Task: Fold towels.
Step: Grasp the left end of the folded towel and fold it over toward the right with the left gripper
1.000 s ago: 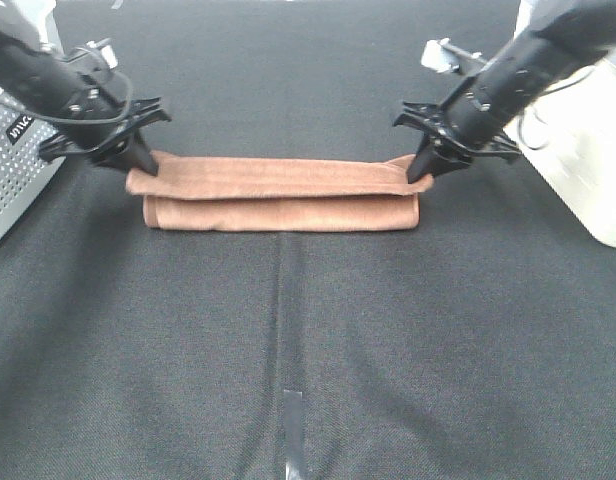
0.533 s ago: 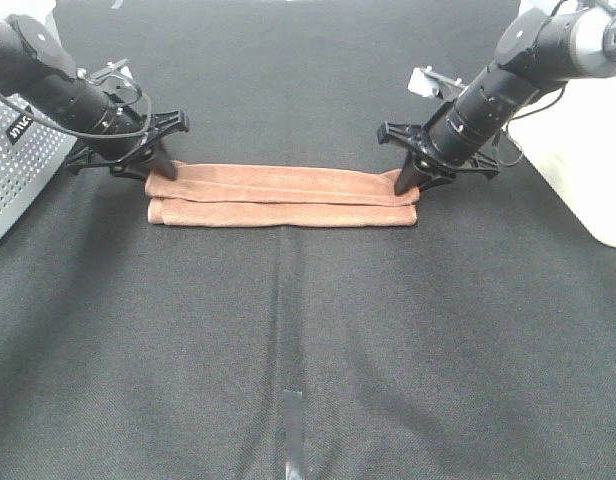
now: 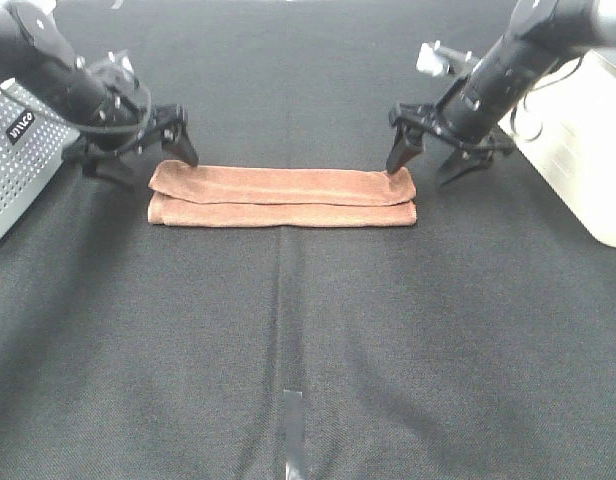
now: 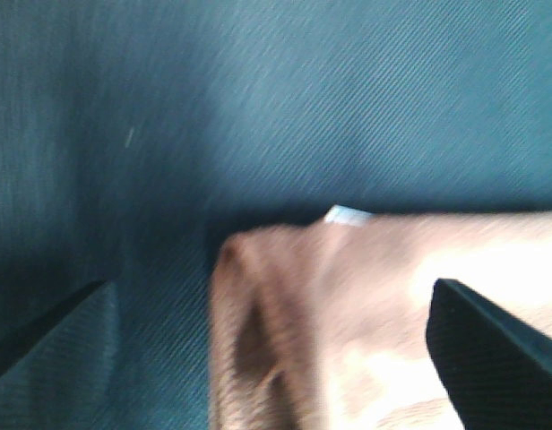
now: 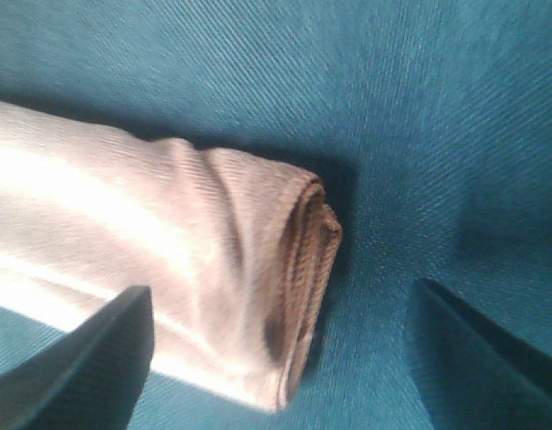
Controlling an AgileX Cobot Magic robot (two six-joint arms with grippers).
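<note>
The rust towel lies flat on the black table cloth, folded lengthwise into a long narrow strip. My left gripper is open at the strip's left end, its jaws spread wide and holding nothing. My right gripper is open at the right end, also empty. The left wrist view shows the towel's end with a small white tag between the spread fingers. The right wrist view shows the layered folded end between the spread fingers.
A grey perforated box stands at the left edge. A white box stands at the right edge. A short strip of tape lies on the black cloth near the front.
Both grippers were pinching the top fold's ends; they have opened, let go and drawn back a little. The towel has settled flat as a folded strip.
</note>
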